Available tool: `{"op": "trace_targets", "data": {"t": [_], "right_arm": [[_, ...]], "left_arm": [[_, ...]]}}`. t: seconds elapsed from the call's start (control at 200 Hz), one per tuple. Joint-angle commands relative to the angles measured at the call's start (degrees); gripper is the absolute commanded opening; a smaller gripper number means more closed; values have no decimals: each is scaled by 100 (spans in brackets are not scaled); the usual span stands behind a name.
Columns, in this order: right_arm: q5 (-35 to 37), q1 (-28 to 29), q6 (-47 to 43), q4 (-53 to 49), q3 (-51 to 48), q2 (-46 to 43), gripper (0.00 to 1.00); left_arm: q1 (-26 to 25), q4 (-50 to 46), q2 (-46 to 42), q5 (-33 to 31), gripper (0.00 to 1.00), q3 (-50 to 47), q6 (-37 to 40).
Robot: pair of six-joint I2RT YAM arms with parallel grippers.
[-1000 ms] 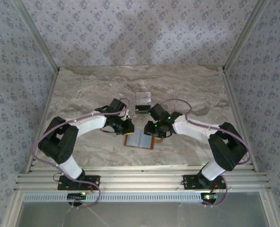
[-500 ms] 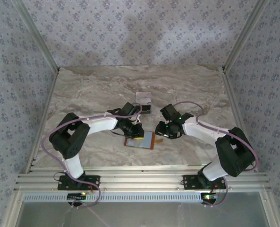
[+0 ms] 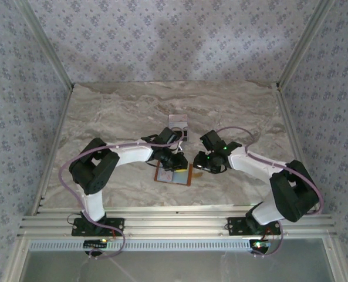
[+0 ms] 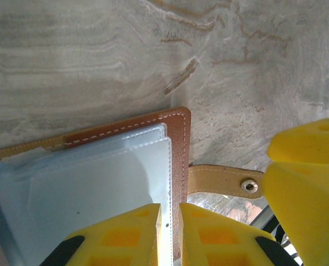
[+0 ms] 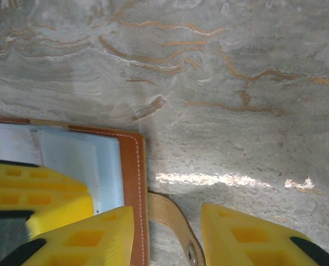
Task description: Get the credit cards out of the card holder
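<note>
My left pincer (image 4: 168, 217), narrowed to a slit, hangs over the flat brown leather card holder (image 4: 178, 149), its pale sleeve edge (image 4: 163, 166) running along the slit; gripping or not, I can't tell. Right pincer (image 5: 167, 233), released, straddles the strap (image 5: 165, 213).

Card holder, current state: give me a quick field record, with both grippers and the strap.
card holder: open, lying flat on the table, lining side up
clear sleeve: pale, stitched edge, inside the open holder
strap tab: sticks out from the holder's edge on the right arm's side, flat on the table
left gripper: jaws nearly closed on the clear sleeve's edge
right gripper: open, one finger on each side of the strap tab
credit cards: cannot tell them apart from the sleeves
</note>
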Motion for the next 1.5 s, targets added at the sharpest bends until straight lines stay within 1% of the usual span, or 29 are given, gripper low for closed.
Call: {"op": "trace_targets", "data": {"t": [0.0,0.12,0.235,0.37,0.48,0.72,0.825,0.924,1.054,1.179,1.334,1.494], "right_arm": [[14,62,-4,-182,47,-216,38],[21,198,-12,-270,199,-243,38],[-64,419,-19,-259,403,-153,38],[-250,757,-82,-197,782,171,38],[-240,1032,-95,-190,1101,453,37],[-899,1466,-119,250,1540,1296,37],[-912,1566,-129,187,1634,1696,37],[-754,1553,-188,53,1583,1925,36],[-480,1435,-318,-54,1447,1998,35],[-414,1288,-499,166,1317,2046,35],[-641,1206,-764,256,1378,2190,34],[-1030,1258,-678,383,1371,2096,32]], "left_arm": [[58,-55,-285,-185,17,150,66],[273,-527,-566,-508,17,117,388],[639,-873,-855,-681,17,-143,691],[1103,-1122,-1058,-620,17,-471,1000],[1288,-1220,-1077,-511,17,-615,1210],[1343,-1140,-858,-204,17,-709,1298],[1346,-1192,-765,-193,17,-732,1327],[1348,-1216,-754,-202,17,-821,1315],[1348,-1229,-875,-221,16,-969,1272],[1343,-1229,-1092,-283,16,-1154,1202],[1349,-1295,-1403,-487,16,-1314,1105],[1360,-1565,-1693,-755,16,-1131,1079]]}}
